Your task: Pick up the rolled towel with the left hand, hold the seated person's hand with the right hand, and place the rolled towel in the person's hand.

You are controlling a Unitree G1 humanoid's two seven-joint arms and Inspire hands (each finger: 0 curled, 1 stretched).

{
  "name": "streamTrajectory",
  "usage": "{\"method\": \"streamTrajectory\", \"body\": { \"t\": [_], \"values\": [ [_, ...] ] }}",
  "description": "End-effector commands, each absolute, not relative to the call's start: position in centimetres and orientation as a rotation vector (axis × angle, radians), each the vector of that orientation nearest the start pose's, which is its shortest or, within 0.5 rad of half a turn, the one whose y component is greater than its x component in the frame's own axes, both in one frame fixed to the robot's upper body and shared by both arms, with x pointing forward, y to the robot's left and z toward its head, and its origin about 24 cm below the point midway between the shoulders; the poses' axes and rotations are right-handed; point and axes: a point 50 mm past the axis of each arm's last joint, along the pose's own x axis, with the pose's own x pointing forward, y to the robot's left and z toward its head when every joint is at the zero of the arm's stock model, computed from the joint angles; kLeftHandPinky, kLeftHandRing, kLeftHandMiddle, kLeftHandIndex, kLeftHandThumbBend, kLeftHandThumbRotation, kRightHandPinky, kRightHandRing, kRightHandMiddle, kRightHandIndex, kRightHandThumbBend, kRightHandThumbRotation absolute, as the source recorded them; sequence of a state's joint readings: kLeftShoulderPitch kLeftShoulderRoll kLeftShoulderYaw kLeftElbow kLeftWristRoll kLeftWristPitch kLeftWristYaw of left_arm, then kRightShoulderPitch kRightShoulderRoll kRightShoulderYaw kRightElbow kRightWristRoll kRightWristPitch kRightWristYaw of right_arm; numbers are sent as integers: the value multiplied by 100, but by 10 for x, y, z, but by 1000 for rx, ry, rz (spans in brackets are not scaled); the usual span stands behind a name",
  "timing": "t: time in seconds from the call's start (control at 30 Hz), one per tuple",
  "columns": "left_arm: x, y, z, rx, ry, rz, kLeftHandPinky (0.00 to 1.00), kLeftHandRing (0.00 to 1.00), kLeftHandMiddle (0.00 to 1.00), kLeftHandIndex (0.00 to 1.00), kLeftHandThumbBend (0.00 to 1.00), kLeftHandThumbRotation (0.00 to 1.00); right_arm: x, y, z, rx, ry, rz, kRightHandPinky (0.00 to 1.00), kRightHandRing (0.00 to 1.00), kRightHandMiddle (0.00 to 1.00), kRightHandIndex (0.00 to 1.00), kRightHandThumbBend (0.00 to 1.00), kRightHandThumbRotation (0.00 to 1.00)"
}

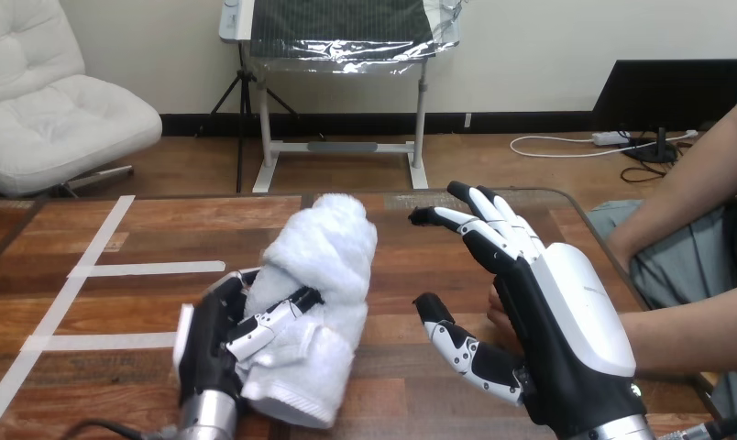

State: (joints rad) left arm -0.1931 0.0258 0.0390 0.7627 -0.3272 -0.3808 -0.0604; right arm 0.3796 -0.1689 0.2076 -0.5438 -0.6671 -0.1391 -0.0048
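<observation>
The left hand (214, 339) clasps the towel (324, 257) at the near left of the table (117, 302), its fingers curled round the towel's lower half. The right hand (548, 312), fingers straight and spread, hides most of the person's hand (496, 316) at the right. They may be touching, but I cannot tell.

Both black, white-shelled: left hand (209, 341), right hand (576, 307); fingers (498, 220) black-and-white; forearms (204, 417) silver.

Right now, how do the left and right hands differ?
The left hand is curled round the towel; the right hand is open and holds nothing. The right hand covers most of the person's hand; the left hand is apart from it. Both are black with white shells.
</observation>
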Motion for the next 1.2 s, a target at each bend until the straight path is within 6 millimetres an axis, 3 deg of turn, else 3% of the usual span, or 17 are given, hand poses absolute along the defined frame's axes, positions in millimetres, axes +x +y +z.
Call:
{"method": "streamTrajectory", "body": {
  "t": [0.0,0.4,0.83,1.17],
  "values": [
    [285,150,-5,-469,10,-1,27,34,43,49,81,5,176,-133,118,-745,-426,99,100,100,98,84,35,0],
    [282,138,3,-594,15,-96,27,34,43,48,83,4,180,-141,121,-767,-424,88,100,100,100,87,39,0],
    [280,126,13,-673,-4,-191,28,35,42,48,83,2,185,-160,128,-872,-381,71,97,99,100,88,58,0],
    [280,119,21,-738,-26,-263,28,35,42,48,85,1,191,-179,134,-964,-306,38,94,99,100,90,66,0]
  ]
}}
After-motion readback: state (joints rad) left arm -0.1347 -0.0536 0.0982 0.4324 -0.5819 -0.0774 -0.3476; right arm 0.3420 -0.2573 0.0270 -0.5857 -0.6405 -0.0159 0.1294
